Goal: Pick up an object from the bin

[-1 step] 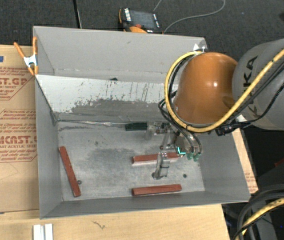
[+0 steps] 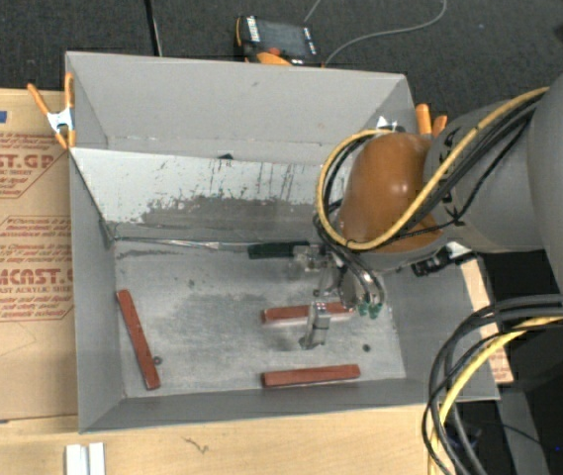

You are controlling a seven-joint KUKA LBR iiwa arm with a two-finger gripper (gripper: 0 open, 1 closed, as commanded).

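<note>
Red-brown stick (image 2: 286, 315): it lay flat on the floor of the bin (image 2: 222, 107), about halfway between the top and bottom edges in the view and closer to the right edge.
Gripper (image 2: 314, 325): it sat right over the right end of that stick. I could not tell if it was clenched or released.
Why there: I think this stick was a good pick, because it had bare floor all around it and nothing to bump.
Arm (image 2: 390, 191): it hung over the bin's right edge and bent down, with its wrist pointing at the floor.
Second stick (image 2: 311, 375): it lay flat just beside the bottom edge, near the gripper but apart from it.
Third stick (image 2: 138, 339): it lay slanted near the left edge, well apart.
Dark thing (image 2: 271, 251): it was small and long and lay near the back slope.
</note>
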